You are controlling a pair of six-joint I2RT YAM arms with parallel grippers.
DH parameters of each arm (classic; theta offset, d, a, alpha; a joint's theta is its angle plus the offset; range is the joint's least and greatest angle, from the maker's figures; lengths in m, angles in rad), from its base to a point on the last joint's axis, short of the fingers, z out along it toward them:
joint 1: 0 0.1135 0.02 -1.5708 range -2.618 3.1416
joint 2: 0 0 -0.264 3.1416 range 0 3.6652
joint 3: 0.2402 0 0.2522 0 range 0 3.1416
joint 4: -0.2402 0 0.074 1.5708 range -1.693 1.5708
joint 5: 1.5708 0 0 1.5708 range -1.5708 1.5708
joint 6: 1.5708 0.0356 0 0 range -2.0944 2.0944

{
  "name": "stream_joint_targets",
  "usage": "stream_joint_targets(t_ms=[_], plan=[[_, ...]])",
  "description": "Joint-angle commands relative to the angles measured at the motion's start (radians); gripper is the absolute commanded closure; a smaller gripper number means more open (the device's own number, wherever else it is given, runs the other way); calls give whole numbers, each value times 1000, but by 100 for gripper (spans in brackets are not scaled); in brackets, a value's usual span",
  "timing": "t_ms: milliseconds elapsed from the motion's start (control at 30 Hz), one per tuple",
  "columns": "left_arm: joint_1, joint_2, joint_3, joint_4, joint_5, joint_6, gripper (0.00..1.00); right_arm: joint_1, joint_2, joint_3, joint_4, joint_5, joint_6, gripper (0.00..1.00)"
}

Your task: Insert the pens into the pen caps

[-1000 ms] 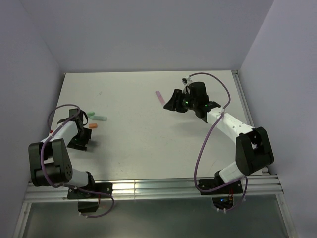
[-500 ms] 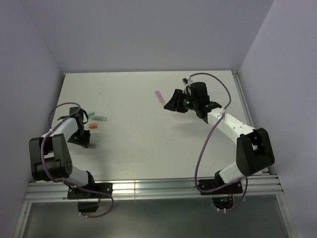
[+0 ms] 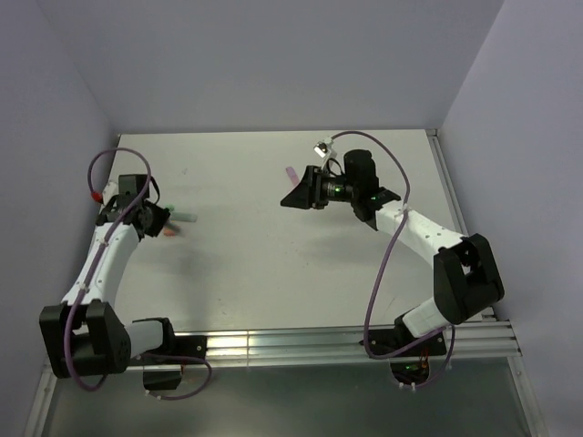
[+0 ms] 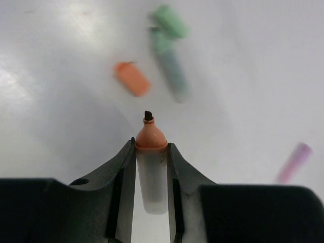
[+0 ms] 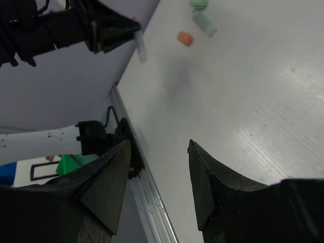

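Note:
My left gripper (image 4: 151,144) is shut on the pale pen (image 4: 151,172), whose orange tip points out past the fingertips, held above the table. Just ahead of the tip lie the orange cap (image 4: 132,78), the mint-green pen (image 4: 171,68) and a green cap (image 4: 170,21) at its far end. In the top view the left gripper (image 3: 157,221) is at the far left beside the green pen (image 3: 185,217). A pink pen with a purplish end (image 4: 293,162) lies apart, just behind my right gripper (image 3: 299,196) in the top view (image 3: 291,172). The right gripper (image 5: 159,147) is open, empty, raised and facing left.
The side wall (image 3: 55,164) stands close behind the left arm. The metal rail (image 3: 301,346) runs along the near table edge. The right wrist view shows the left gripper with the pale pen (image 5: 140,48), the orange cap (image 5: 185,38) and the green pen (image 5: 205,23).
The left arm has risen and stretched out, carrying the pale pen toward the orange cap and green pen. The right gripper has swung left and tilted up, covering part of the pink pen.

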Motion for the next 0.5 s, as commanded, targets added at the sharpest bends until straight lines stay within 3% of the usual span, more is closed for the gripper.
stream_joint_targets(t_ms=[0, 133, 267, 467], plan=[[-66, -57, 88, 78, 103, 113, 100, 36, 10, 3, 185, -135, 87, 43], [-173, -69, 165, 142, 158, 158, 100, 66, -3, 16, 241, -162, 149, 38], [-238, -54, 201, 218, 252, 195, 100, 86, -9, 58, 182, -148, 120, 32], [-327, -43, 222, 315, 357, 211, 100, 129, 5, 118, 89, -91, 71, 32]])
